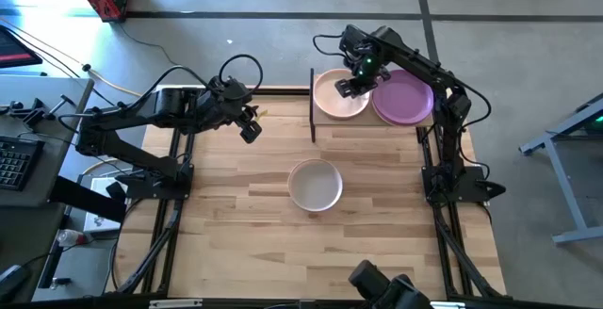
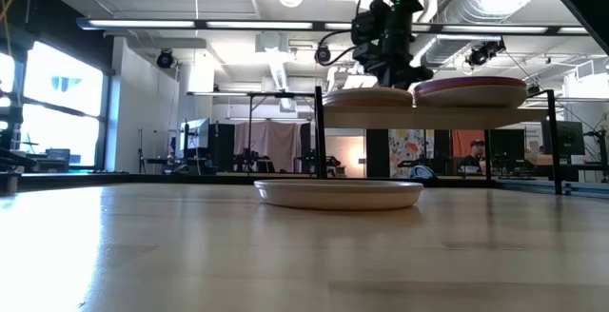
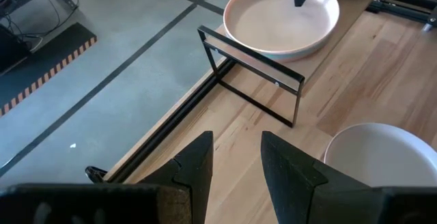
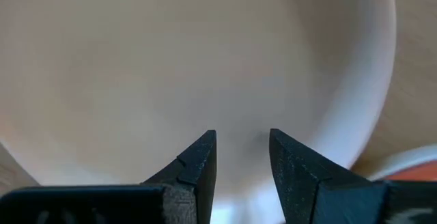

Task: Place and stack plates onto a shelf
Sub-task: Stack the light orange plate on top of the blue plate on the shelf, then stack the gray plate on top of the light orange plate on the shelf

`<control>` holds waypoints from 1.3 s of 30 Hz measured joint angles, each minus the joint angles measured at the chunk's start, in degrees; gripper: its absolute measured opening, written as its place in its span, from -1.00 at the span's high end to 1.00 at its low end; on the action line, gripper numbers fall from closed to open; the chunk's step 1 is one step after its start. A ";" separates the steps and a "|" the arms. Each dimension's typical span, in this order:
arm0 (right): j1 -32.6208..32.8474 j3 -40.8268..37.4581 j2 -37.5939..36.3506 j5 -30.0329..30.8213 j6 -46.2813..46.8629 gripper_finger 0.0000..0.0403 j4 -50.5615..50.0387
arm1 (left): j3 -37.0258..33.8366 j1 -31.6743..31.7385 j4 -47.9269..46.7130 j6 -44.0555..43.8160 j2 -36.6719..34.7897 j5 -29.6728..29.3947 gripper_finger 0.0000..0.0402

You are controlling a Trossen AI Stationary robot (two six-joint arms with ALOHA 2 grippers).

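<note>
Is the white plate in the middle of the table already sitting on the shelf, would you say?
No, the white plate lies on the bare wooden tabletop, apart from the shelf, which carries a peach plate and a purple plate.

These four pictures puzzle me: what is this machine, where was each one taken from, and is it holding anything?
It is a robot with two dark arms at a wooden table. One picture looks straight down, one looks level across the tabletop, and two come from cameras on the wrists. A small raised shelf carries a pale peach plate and a purple plate side by side. A cream-white plate lies on the table. The right gripper hovers over the peach plate, fingers apart, holding nothing. The left gripper waits open above the table's far left part, also empty.
</note>
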 joint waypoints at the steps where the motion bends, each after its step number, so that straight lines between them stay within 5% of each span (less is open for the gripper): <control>1: 0.00 0.00 0.00 -0.07 0.00 0.44 -0.51 | 0.00 0.00 0.00 0.00 0.00 0.00 0.45; 9: 2.03 0.00 0.00 -8.12 0.00 0.44 -1.93 | 0.00 0.00 -0.17 0.97 0.00 0.30 0.45; 18: 8.65 0.38 -0.02 -8.62 0.05 0.44 -3.31 | -0.04 0.00 -6.59 -2.04 0.02 1.05 0.45; 28: 16.81 13.42 -0.11 1.75 3.89 0.44 -5.40 | -0.04 0.00 -9.55 -3.06 0.02 1.07 0.45; 39: 30.76 19.94 -0.18 3.89 10.84 0.44 -5.63 | -0.59 0.00 -13.69 -4.57 -0.02 1.90 0.45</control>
